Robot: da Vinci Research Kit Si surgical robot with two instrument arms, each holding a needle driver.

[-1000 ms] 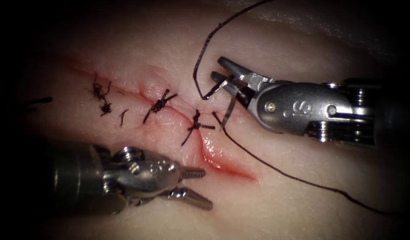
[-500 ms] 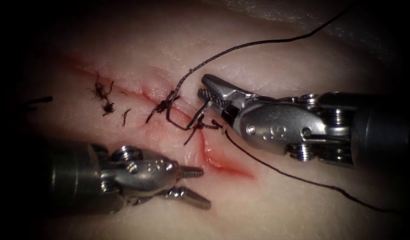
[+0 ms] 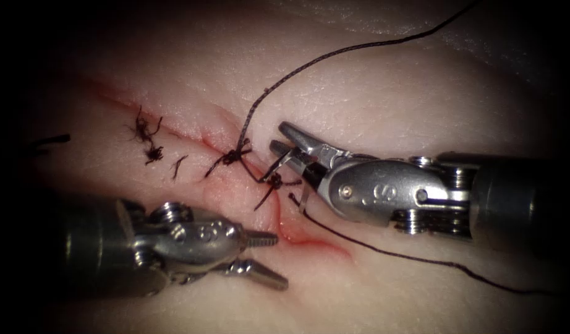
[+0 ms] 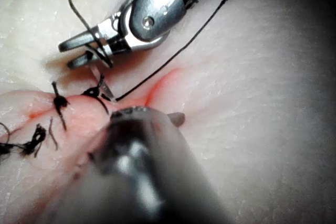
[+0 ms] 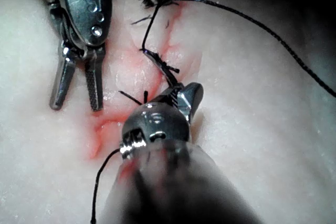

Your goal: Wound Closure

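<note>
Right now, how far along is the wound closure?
Done: knotted stitches close the cut's upper stretch. In hand: the right tool holds the needle near mid-curve; entry into tissue unclear. The left tool, open, holds nothing. Left: the lower cut gapes.

Markings, endoscope view: my right pincer (image 3: pixel 284 140) carries stamped characters on the flat steel housing behind its jaws, at about 3 o'clock from the cut. They read roughly "S" with a dot or two beside it, seen upside down; I cannot make out more. My left pincer (image 3: pixel 263 260), at about 7 o'clock, has a stamp on its housing that looks like "5" followed by a second rounded character, perhaps "9" or "0"; uncertain. In both wrist views the housings show rivets and no legible characters. No readable text on the tissue (image 3: pixel 384 80).
</note>
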